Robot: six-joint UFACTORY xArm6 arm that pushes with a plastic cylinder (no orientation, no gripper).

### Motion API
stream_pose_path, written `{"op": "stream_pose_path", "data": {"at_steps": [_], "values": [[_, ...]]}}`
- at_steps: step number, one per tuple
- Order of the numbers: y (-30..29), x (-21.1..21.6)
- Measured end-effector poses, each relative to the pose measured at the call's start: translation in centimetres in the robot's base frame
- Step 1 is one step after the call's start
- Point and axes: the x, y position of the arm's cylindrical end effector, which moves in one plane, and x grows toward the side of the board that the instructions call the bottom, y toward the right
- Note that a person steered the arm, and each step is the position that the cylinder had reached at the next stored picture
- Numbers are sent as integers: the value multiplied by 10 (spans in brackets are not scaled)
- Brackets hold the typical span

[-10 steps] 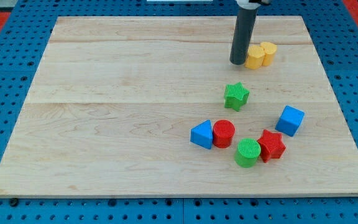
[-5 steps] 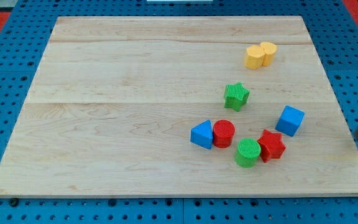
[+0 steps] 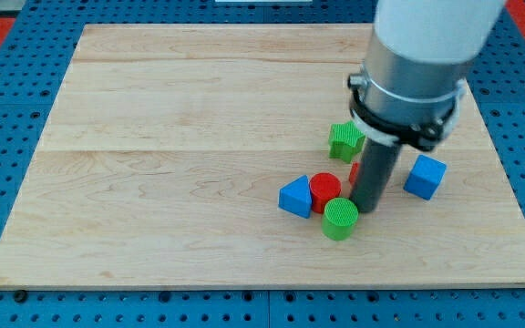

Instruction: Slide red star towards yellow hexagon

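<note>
My tip (image 3: 365, 208) rests on the board with the rod rising straight into the big grey and white arm (image 3: 419, 64); there is no pincer on this rig, only the rod, so nothing spreads or pinches. The green cylinder (image 3: 340, 219) sits at about 8 o'clock from my tip, right against the rod's lower end. The red cylinder (image 3: 324, 190) lies at 10 o'clock, just beside the rod and touching the green cylinder. The blue triangle (image 3: 295, 197) is at 9 o'clock, pressed to the red cylinder's far side.

The red star (image 3: 355, 171) is almost wholly hidden behind the rod; I see only a thin red sliver at its 9 o'clock edge, just above my tip. The green star (image 3: 344, 140) stands at 11 o'clock, near the arm's collar. The blue cube (image 3: 425, 176) lies at 2 o'clock, apart from the rod. The arm blocks the yellow hexagon from view. All of it sits on the wooden board (image 3: 171, 164).
</note>
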Motion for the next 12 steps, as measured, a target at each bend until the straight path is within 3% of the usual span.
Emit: {"op": "stream_pose_path", "data": {"at_steps": [1, 3, 5, 9, 12], "values": [[-7, -18], [2, 10], [10, 8], [13, -30], [52, -41]]}}
